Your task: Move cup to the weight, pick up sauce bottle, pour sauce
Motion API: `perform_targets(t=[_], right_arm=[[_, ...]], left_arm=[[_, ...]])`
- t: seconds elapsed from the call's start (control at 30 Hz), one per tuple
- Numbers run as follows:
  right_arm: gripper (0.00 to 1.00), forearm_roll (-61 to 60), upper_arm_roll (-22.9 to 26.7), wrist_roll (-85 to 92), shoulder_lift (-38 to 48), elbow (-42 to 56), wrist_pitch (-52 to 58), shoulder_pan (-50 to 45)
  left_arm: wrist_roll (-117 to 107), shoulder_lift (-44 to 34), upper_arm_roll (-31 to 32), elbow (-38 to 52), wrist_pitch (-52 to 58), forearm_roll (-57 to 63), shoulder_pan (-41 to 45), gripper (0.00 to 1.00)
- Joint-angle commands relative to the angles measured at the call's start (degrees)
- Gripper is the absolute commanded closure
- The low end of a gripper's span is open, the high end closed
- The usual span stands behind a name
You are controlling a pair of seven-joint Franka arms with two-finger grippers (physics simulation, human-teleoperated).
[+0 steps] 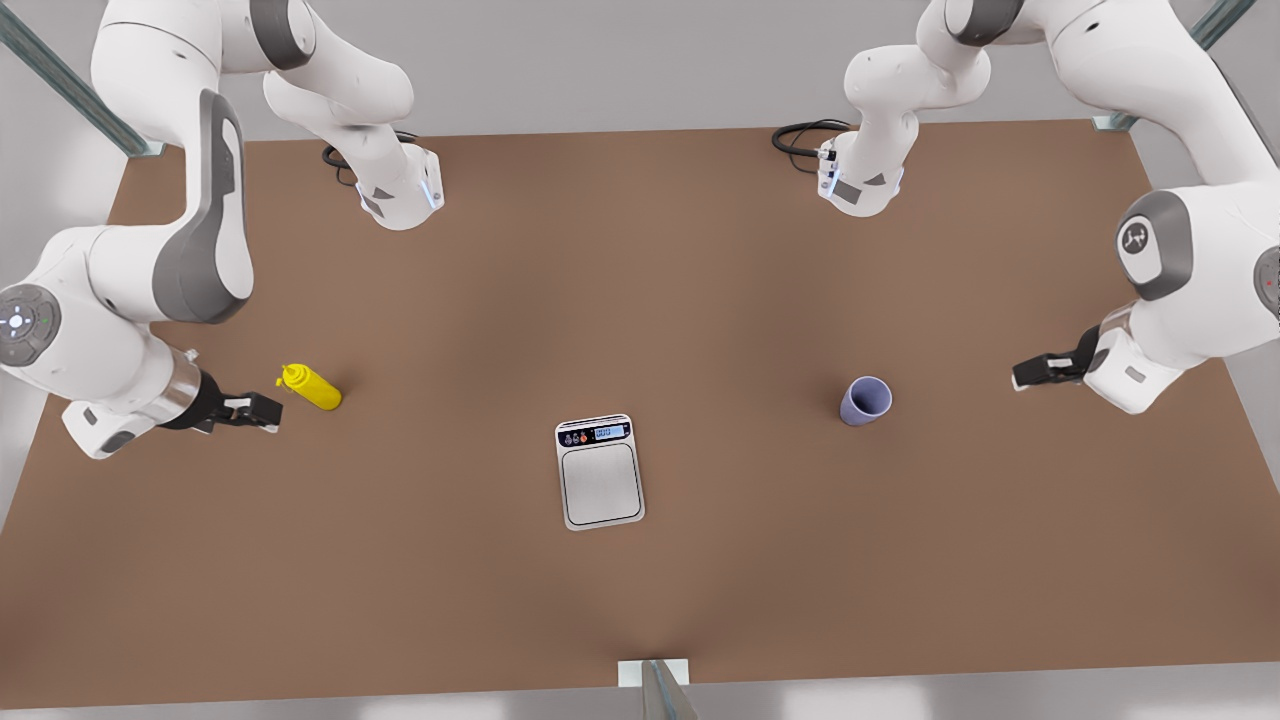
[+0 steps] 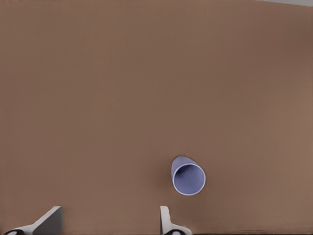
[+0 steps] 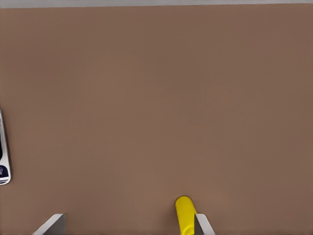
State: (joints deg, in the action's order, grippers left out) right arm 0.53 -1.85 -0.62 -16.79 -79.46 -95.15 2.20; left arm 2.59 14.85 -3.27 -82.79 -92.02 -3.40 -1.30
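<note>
We see the open, empty right gripper [image 1: 262, 412] just beside the sauce bottle [image 1: 312, 387]; the open, empty left gripper [image 1: 1025, 377] waits apart from the cup [image 1: 865, 401].

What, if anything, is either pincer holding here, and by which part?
Nothing is held. The left pincer is open, apart from the lavender-blue tumbler cup; the right pincer is open beside the yellow squeeze sauce bottle.

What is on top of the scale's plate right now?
Nothing: the weight has a bare silver plate. The cup and sauce bottle stand apart on the table.
</note>
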Motion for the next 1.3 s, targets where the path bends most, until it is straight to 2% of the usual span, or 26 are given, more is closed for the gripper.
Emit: perform_targets(t=[0.0,0.1,0.23,0.33,0.43,0.47,0.53,0.73,0.83,1.0,1.1,1.17,1.2,1.27], right_arm=[[0.0,0.0,0.0,0.0,0.0,0.0,0.1,0.0],[0.0,0.1,0.0,0.1,-0.1,-0.2,-0.1,0.3],[0.0,0.4,0.0,0.7,0.0,-0.7,-0.1,0.3],[0.0,0.1,0.0,0.7,0.4,-1.1,-0.1,0.3],[0.0,0.0,0.0,0.7,0.3,-1.9,-0.1,0.6],[0.0,0.0,0.0,0.7,0.3,-1.9,0.1,0.6],[0.0,0.0,0.0,0.7,0.1,-1.9,0.3,0.6],[0.0,0.0,0.0,0.6,0.2,-2.0,0.6,0.1],[0.0,0.1,0.0,1.5,1.1,-3.7,0.5,0.3],[0.0,-0.4,0.0,40.5,2.5,-7.4,0.5,9.0],[0.0,-7.7,0.1,64.4,2.5,-10.4,0.5,18.1],[0.0,-16.6,0.2,76.1,2.8,-16.2,0.7,24.2],[0.0,-21.0,0.2,81.9,5.0,-22.7,-0.6,27.9],[0.0,-27.2,0.3,91.7,8.5,-33.8,-5.4,33.9]], left_arm=[[0.2,0.5,0.0,0.1,-0.1,0.2,0.0,0.0],[0.3,2.2,0.0,0.0,-1.2,0.9,2.1,0.0],[0.1,1.6,-0.1,-7.3,-2.7,0.6,3.3,0.0],[-0.3,2.6,-0.2,-8.8,-4.6,1.7,5.3,0.0],[-0.2,0.1,-0.2,-19.2,-13.5,1.9,5.4,0.0],[-0.2,-2.4,-0.2,-25.6,-19.9,1.9,5.4,0.0],[-1.3,-1.9,-0.2,-27.5,-22.7,2.0,8.1,0.0],[-1.6,-1.9,-0.2,-34.9,-32.4,1.6,8.2,0.0],[-3.6,-0.9,-0.2,-35.9,-35.5,1.4,10.0,0.0],[-4.9,0.8,-0.2,-38.0,-39.2,1.4,11.0,0.0],[-6.5,0.7,-0.2,-40.3,-39.2,1.4,11.7,0.0],[-6.8,0.8,-0.2,-41.7,-41.8,1.4,11.9,0.03],[-7.6,0.9,-0.2,-41.7,-42.5,1.4,11.9,0.1],[-7.6,1.5,-0.2,-41.7,-43.4,1.4,11.9,0.15]])
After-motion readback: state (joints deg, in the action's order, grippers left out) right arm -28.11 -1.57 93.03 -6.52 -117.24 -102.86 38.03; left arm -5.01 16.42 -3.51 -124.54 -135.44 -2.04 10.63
